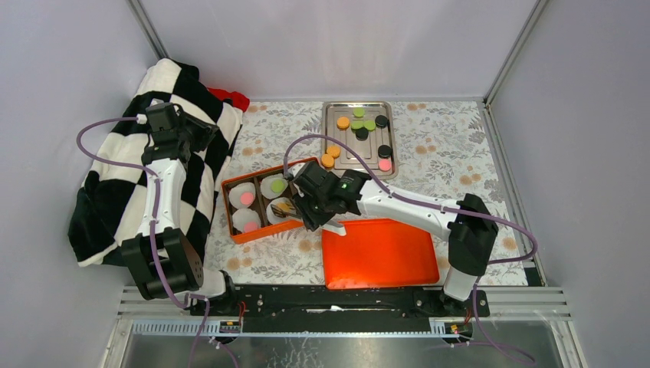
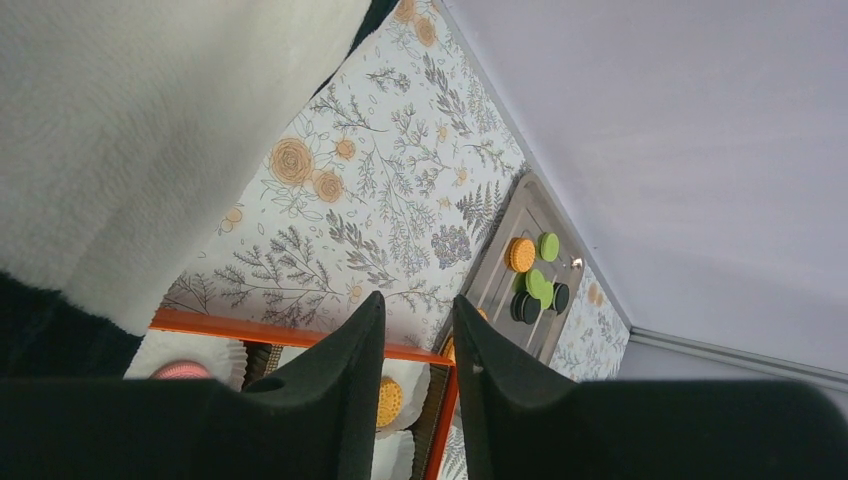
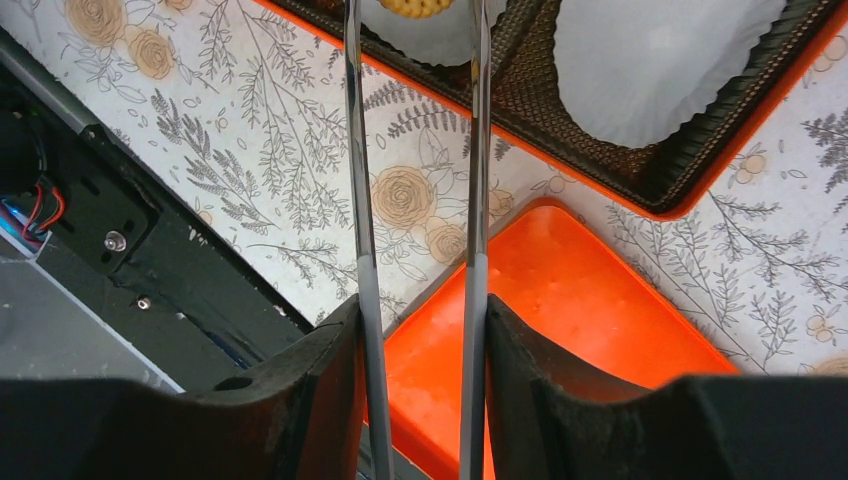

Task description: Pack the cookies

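Note:
The cookies, orange, green, black and pink discs, lie on a metal tray (image 1: pixel 372 142) at the back. An orange box (image 1: pixel 229 211) holds white paper cups with a pink cookie (image 1: pixel 247 198), a green cookie (image 1: pixel 277 185), another pink cookie (image 1: pixel 251 227) and an orange cookie (image 1: pixel 285 207). My right gripper (image 1: pixel 310 211) is shut on metal tongs (image 3: pixel 362 200). The tong tips straddle the orange cookie (image 3: pixel 412 6) in its cup. My left gripper (image 1: pixel 201 132) is open and empty over the blanket, left of the box. In the left wrist view it (image 2: pixel 418 298) faces the tray (image 2: pixel 500 275).
An orange lid (image 1: pixel 379 251) lies flat at the front right of the box, under my right arm. A black-and-white checked blanket (image 1: pixel 115 192) covers the left side, with something red (image 1: pixel 230 97) behind it. An empty paper cup (image 3: pixel 660 60) sits in the box's corner.

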Tool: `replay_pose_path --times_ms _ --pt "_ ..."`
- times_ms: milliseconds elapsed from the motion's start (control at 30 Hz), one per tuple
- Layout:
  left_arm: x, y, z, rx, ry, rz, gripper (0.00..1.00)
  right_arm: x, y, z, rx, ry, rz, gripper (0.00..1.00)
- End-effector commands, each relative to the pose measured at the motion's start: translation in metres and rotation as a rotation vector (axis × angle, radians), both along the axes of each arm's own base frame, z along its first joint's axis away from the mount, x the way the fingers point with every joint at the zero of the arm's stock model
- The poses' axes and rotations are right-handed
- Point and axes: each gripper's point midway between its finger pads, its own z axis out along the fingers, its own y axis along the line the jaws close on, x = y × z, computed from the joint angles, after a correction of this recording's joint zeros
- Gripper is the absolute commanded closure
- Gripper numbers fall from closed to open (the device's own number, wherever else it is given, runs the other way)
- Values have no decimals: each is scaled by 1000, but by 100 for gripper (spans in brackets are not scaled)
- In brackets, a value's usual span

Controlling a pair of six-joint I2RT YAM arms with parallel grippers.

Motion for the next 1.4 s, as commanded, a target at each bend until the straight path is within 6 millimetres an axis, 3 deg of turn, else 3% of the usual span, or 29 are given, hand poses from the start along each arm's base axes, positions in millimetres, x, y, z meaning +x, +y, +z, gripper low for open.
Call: replay_pose_path --times_ms 0,200,567,667,800,933,1067,1133,1367 --pt "-1 0 16 43 -37 -13 63 -8 15 3 45 17 42 59" --pt "0 -4 17 39 -48 -38 61 -2 16 5 40 -12 34 49" --pt "2 -7 20 37 -67 -62 58 11 20 23 65 -79 15 45" --pt "3 -8 20 35 -72 -69 58 17 18 37 79 -124 -1 50" --pt "3 -8 20 33 -72 -66 58 32 10 71 105 -231 -42 49" --pt "4 -10 22 26 -77 -72 58 59 -17 99 41 -396 -158 47" --pt "6 -13 22 20 -82 -83 58 84 -51 102 -41 -485 -285 49" --pt "7 -15 22 21 -82 -88 58 97 -71 96 -50 -468 -351 50" --pt "11 -19 21 15 -82 -97 58 123 -142 46 -134 -370 -520 47"
